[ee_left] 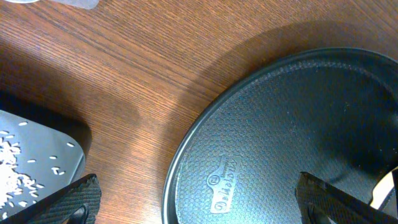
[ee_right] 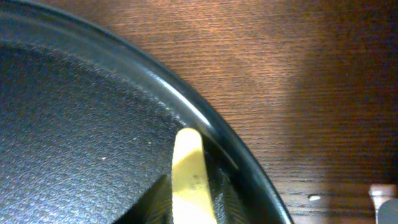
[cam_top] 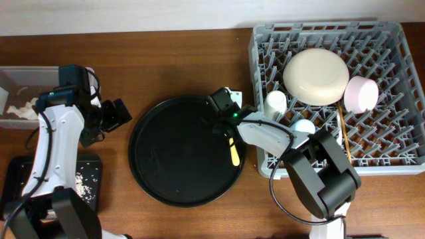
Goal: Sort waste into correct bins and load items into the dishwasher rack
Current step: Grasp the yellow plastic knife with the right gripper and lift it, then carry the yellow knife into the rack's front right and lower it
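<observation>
My right gripper (cam_top: 228, 130) is at the right rim of the big round black tray (cam_top: 166, 153), partly open around the yellow knife (cam_top: 234, 151). In the right wrist view the knife (ee_right: 188, 163) stands between the two dark fingers (ee_right: 188, 193), just inside the tray rim. My left gripper (cam_top: 114, 115) is open and empty above the wood, left of the round tray; its fingers (ee_left: 199, 205) spread wide. The grey dishwasher rack (cam_top: 398, 40) holds the cream plate (cam_top: 315, 75), pink bowl (cam_top: 360, 93), white cup (cam_top: 275, 103), light blue cup (cam_top: 304, 126) and wooden stick (cam_top: 345, 136).
The clear tub (cam_top: 16, 76) at far left holds white napkins (cam_top: 23, 109). The shallow black tray (cam_top: 89, 169) at front left has rice grains (cam_top: 85, 179); it also shows in the left wrist view (ee_left: 43, 146). The round tray's rim (ee_left: 186, 149) lies near the left gripper.
</observation>
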You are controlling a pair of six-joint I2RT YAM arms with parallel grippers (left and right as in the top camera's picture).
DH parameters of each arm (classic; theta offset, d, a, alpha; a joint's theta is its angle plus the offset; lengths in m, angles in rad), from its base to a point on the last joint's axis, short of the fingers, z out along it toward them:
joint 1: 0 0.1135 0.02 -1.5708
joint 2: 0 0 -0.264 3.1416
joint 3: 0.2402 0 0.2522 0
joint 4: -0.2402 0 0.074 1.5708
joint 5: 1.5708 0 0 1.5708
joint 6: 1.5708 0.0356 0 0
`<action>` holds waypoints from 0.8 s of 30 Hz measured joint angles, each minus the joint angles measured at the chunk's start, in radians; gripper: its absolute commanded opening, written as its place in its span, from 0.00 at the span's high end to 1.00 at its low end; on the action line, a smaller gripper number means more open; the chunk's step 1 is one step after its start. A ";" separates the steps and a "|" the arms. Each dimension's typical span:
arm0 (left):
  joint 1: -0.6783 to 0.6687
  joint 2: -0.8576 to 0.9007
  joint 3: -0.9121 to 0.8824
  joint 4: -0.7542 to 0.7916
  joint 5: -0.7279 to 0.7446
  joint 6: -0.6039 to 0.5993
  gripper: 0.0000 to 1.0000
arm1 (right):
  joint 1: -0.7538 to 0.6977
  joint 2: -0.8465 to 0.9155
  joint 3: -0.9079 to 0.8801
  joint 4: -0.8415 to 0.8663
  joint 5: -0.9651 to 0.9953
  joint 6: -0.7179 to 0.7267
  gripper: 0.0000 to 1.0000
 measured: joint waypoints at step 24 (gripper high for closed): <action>0.000 0.000 0.000 0.000 0.000 0.000 0.01 | 0.001 0.024 -0.001 0.030 0.019 0.000 0.96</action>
